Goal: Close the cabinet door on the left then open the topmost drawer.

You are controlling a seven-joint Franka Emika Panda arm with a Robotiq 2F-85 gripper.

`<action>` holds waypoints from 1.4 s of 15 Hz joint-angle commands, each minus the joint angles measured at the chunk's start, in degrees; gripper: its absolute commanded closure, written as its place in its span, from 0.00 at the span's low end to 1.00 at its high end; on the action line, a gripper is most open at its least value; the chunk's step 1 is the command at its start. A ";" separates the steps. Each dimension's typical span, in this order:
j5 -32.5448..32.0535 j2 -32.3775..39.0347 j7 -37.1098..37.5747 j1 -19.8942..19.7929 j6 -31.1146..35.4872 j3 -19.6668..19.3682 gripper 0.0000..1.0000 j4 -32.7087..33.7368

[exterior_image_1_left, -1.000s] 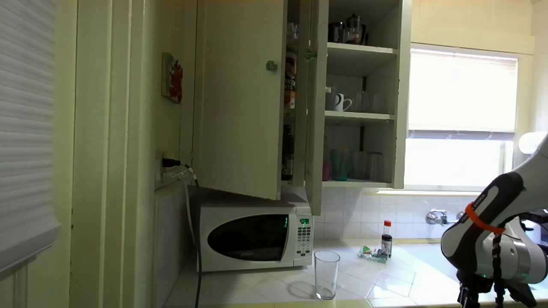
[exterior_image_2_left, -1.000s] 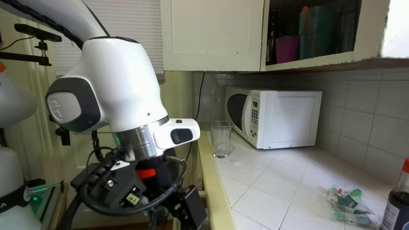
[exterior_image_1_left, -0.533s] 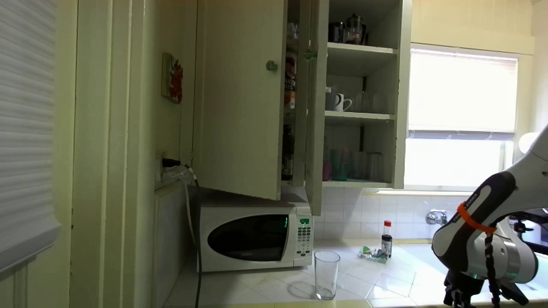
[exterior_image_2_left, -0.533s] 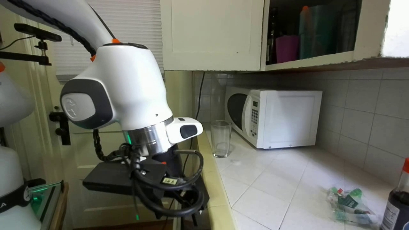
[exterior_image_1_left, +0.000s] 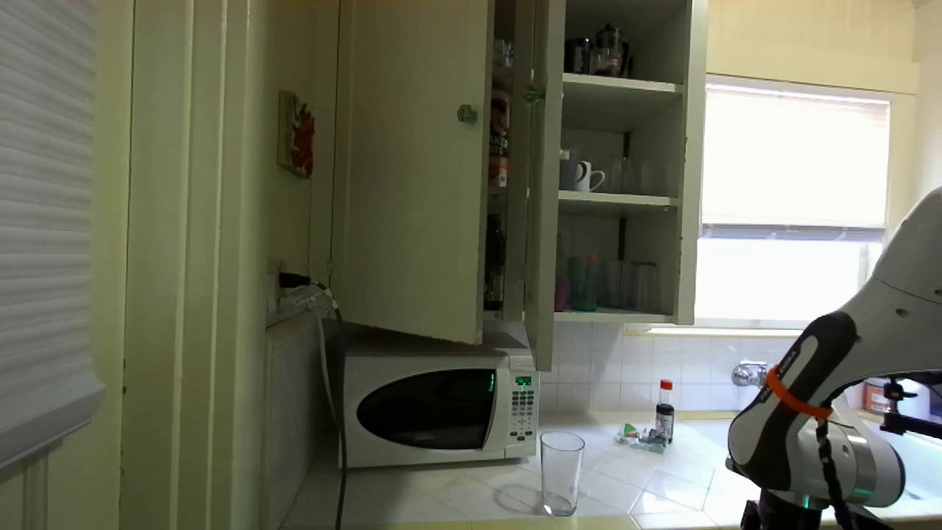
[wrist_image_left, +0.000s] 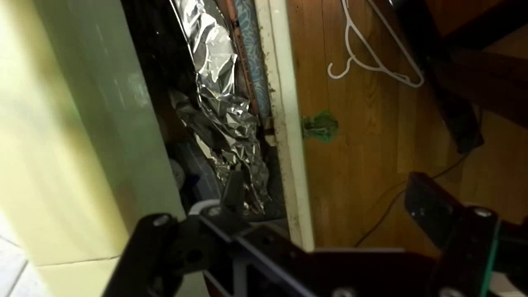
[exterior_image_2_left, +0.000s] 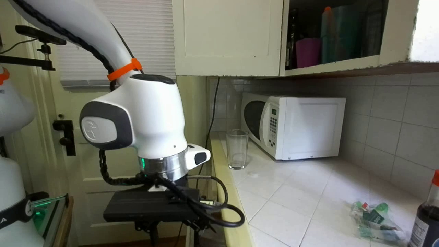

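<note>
Above tiled counter (exterior_image_2_left: 284, 202), cabinet door (exterior_image_1_left: 408, 177) ajar, window (exterior_image_1_left: 780, 276)

Kitchen, microwave (exterior_image_1_left: 441, 412), wall cabinet (exterior_image_1_left: 441, 191), probably a tap (exterior_image_1_left: 749, 373)

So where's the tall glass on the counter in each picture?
In an exterior view: the glass near the bottom, just right of the microwave.
In an exterior view: the glass near the middle, by the microwave's left end.
Wrist view: not in it.
Shared landmark: the yellow counter edge, at left in the wrist view, near the glass in both exterior views.
</note>
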 commanded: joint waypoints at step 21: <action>15.67 19.97 0.31 5.82 20.90 11.01 0.51 2.75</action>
